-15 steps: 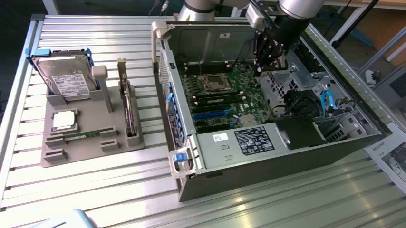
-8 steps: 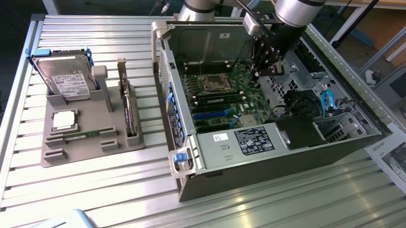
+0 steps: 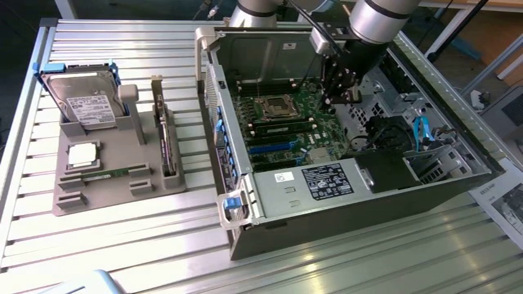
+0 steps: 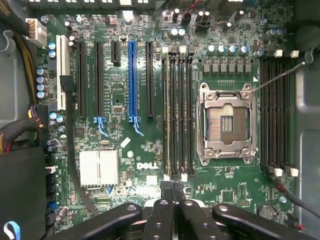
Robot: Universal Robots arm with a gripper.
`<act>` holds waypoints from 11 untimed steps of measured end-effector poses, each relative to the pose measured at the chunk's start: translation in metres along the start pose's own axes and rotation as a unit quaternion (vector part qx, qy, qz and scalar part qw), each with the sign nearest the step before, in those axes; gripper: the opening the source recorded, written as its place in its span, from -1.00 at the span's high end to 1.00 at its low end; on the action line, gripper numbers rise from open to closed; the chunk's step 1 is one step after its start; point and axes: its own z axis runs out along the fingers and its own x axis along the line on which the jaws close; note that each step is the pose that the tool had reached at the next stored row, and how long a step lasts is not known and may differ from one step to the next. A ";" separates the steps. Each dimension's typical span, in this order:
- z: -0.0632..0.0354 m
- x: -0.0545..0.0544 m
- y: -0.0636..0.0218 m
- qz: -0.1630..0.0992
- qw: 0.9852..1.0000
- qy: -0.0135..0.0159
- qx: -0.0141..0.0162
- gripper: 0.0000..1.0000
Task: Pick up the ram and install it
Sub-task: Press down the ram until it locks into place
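Note:
A ram (image 3: 110,175), a narrow green stick, lies flat in the grey holder (image 3: 98,196) at the exterior view's left, far from the arm. My gripper (image 3: 343,93) hangs inside the open computer case (image 3: 327,202), above the motherboard (image 3: 286,131). In the wrist view its black fingers are pressed together, gripper (image 4: 173,189) shut, with nothing visible between them. They hover just off the end of a bank of memory slots (image 4: 177,112) beside the empty processor socket (image 4: 227,122). A thin greenish edge (image 4: 165,112) runs along the outermost slot; I cannot tell whether it is a seated stick.
The holder also carries a hard drive (image 3: 86,104), a square silver processor (image 3: 83,155) and an upright dark expansion card (image 3: 166,144). Inside the case are a second slot bank (image 4: 275,112), a silver heatsink (image 4: 99,167), cables (image 3: 421,131) and the grey power supply (image 3: 384,171).

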 end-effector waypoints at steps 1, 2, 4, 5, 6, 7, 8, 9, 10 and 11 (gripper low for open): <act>0.0024 0.000 -0.0001 0.000 1.000 0.000 0.000 0.80; 0.0050 0.000 -0.0001 0.000 1.000 0.000 0.000 0.80; 0.0099 0.000 -0.0002 0.001 1.000 0.000 0.000 0.80; 0.0125 0.001 -0.0003 0.001 1.000 0.000 0.000 0.80; 0.0158 0.001 -0.0004 0.001 1.000 0.000 0.000 0.80; 0.0173 0.001 -0.0004 0.002 1.000 0.000 0.000 0.80; 0.0191 0.001 -0.0005 0.002 1.000 0.000 0.000 0.80; 0.0205 0.001 -0.0005 0.002 1.000 0.000 0.000 0.80; 0.0222 0.001 -0.0005 0.002 1.000 0.000 0.000 0.80; 0.0246 0.001 -0.0006 0.003 1.000 0.000 0.000 0.80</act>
